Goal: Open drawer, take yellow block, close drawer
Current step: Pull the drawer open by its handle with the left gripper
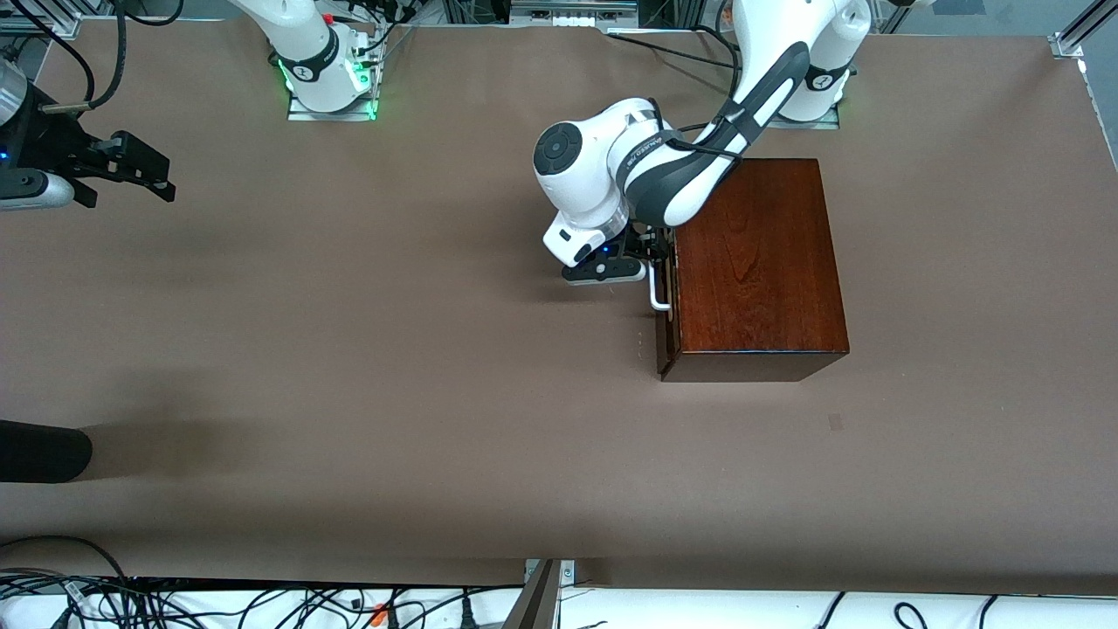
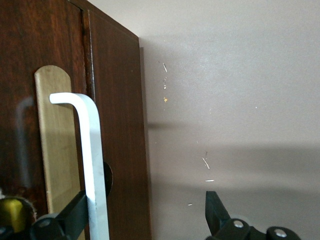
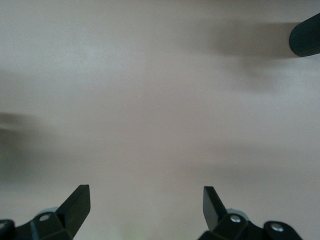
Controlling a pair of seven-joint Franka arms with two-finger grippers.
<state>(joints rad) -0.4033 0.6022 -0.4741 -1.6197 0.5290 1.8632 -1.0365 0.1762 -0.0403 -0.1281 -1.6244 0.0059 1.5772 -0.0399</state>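
Observation:
The dark reddish-brown wooden box [image 1: 760,262] stands toward the left arm's end of the table. Its drawer [image 1: 665,328] faces the right arm's end and looks shut. My left gripper [image 1: 655,255] [image 2: 147,202] is open at the drawer front [image 2: 117,125]. The white U-shaped handle [image 1: 657,295] [image 2: 92,150] passes between its fingers, close against one finger [image 2: 75,215]. The other finger [image 2: 215,210] stands well clear over the table. My right gripper [image 1: 131,166] [image 3: 145,205] waits open over bare table at the right arm's end. The yellow block is hidden.
A dark rounded object [image 1: 44,450] [image 3: 305,37] juts in at the table's edge by the right arm's end, nearer to the front camera than the right gripper. Cables [image 1: 262,603] run along the table's edge nearest that camera. The brown table [image 1: 393,349] spreads wide in front of the drawer.

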